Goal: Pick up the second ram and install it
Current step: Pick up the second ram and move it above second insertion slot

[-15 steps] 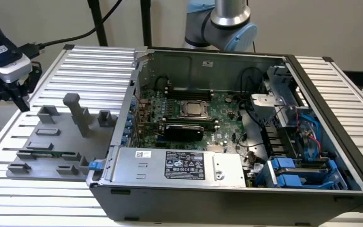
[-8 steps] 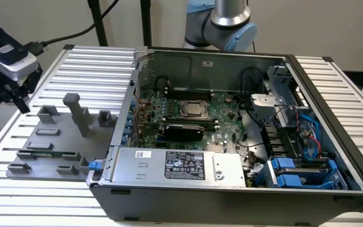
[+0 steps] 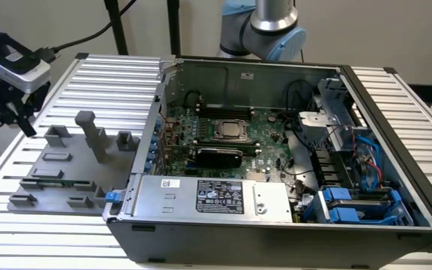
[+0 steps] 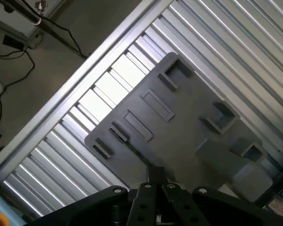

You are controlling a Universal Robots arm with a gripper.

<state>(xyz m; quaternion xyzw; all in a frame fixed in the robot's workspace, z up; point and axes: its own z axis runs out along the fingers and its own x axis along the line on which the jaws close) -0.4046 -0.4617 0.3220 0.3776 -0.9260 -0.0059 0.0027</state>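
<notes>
Hovering at the exterior view's left, your gripper [image 3: 12, 119] — closed — overlooks the second ram [image 3: 55, 182]: probably light, stiff, fragile; grip its long edges.

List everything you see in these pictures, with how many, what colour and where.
second ram: one, green, lying in the fixture plate
fixture plate: one, grey, on the table at the exterior view's left
computer case: one, black, open, mid-table
motherboard: one, green, inside the case
power supply: one, silver, case's near side
drive caddies: at least two, blue, case's near corner
table: one, silver, slatted
gripper: one, black, above the table's edge by the fixture plate
arm: one, silver and blue, behind the case
</notes>
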